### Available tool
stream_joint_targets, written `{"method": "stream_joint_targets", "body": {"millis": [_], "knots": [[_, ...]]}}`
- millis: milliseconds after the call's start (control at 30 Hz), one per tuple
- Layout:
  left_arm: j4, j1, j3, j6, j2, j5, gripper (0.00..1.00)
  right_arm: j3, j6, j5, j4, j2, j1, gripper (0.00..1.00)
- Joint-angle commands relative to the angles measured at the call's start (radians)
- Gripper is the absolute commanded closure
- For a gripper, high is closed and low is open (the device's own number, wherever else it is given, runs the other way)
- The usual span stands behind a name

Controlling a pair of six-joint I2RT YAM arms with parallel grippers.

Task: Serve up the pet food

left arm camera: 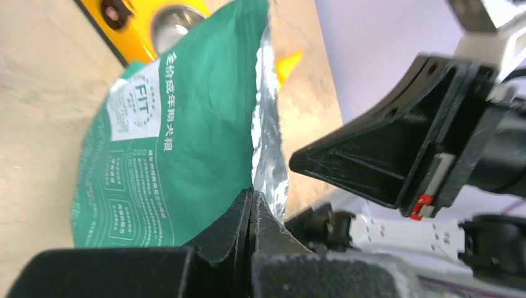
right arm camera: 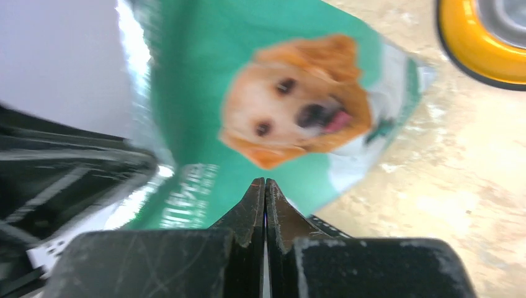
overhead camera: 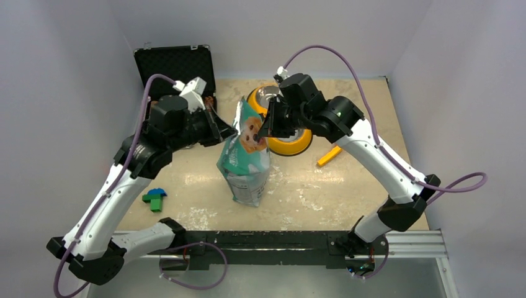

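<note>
The teal-green pouch (overhead camera: 245, 158) with the golden dog's face stands upright in the middle of the table. My left gripper (overhead camera: 227, 133) is shut on its top left edge; in the left wrist view the jaws (left arm camera: 251, 197) pinch the rim between the green back (left arm camera: 186, 143) and the silver lining (left arm camera: 271, 136). My right gripper (overhead camera: 264, 128) is shut on the top right edge, its tips (right arm camera: 265, 183) on the front wall by the dog's face (right arm camera: 298, 108). The pet food is hidden inside the pouch. A yellow bowl (overhead camera: 291, 149) with a steel inside stands just behind and to the right.
An open black case (overhead camera: 175, 65) stands at the back left. Green and blue blocks (overhead camera: 154, 199) lie near the left front. An orange piece (overhead camera: 329, 156) lies right of the bowl, whose rim (right arm camera: 477, 59) shows in the right wrist view. White walls enclose the table.
</note>
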Motion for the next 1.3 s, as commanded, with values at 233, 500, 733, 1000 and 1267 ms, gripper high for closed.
{"method": "stream_joint_targets", "body": {"millis": [233,500,733,1000,1267], "knots": [[0.016,0.007,0.052,0.044,-0.059,-0.114,1.00,0.053,-0.112,0.013,0.033,-0.020,0.016,1.00],[0.030,0.008,0.019,0.018,-0.061,-0.063,1.00,0.179,0.021,-0.177,0.101,0.077,-0.004,0.48],[0.020,0.008,0.014,0.012,-0.057,-0.055,1.00,0.240,0.044,-0.161,0.086,0.153,-0.001,0.53],[0.019,0.006,0.027,0.012,-0.043,-0.059,1.00,0.216,0.022,-0.111,0.007,0.160,0.007,0.78],[-0.022,0.005,0.044,0.019,-0.044,-0.129,1.00,0.119,-0.004,-0.105,0.053,0.092,0.014,0.74]]}}
